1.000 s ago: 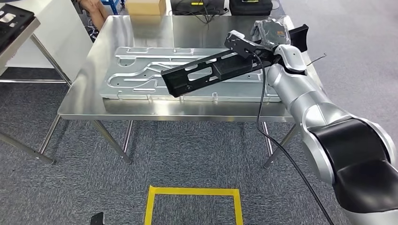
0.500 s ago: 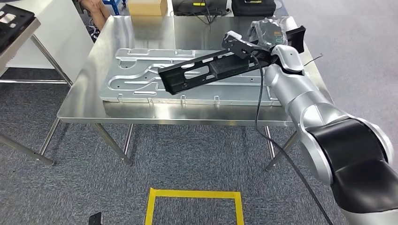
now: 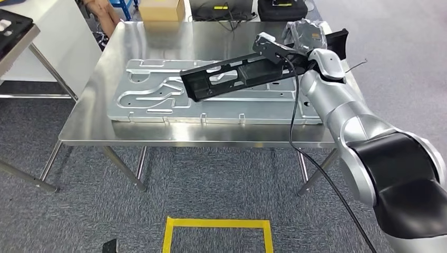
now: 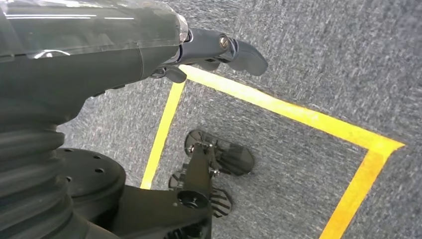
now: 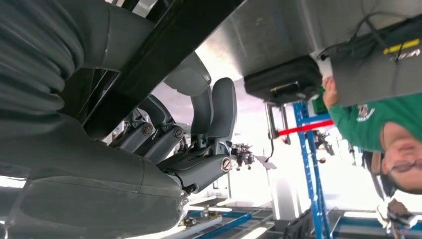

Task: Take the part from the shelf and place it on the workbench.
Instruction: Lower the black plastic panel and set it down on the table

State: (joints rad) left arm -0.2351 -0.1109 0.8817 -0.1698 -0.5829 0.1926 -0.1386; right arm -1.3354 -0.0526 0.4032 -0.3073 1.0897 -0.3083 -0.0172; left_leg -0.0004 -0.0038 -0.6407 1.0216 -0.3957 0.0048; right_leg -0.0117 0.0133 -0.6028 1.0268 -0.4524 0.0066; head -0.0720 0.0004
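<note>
Above steel workbench (image 3: 95,126), right hand (image 3: 303,62) fingers (image 5: 214,107) clasp black part (image 3: 232,76), extending leftward.

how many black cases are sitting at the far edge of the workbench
2: one black case at the far edge near the middle, with cables over it, and a second black case just to its right. Both are cut off by the top of the head view, so more may be hidden.

A steel table (image 3: 95,124) stands on grey carpet (image 3: 211,179). Yellow tape (image 3: 219,224) marks a square on the floor near the table's front edge. Beyond its far edge sit a cardboard box (image 3: 162,9) and black cases (image 3: 282,8). A white cabinet (image 3: 58,37) stands left of the table.
</note>
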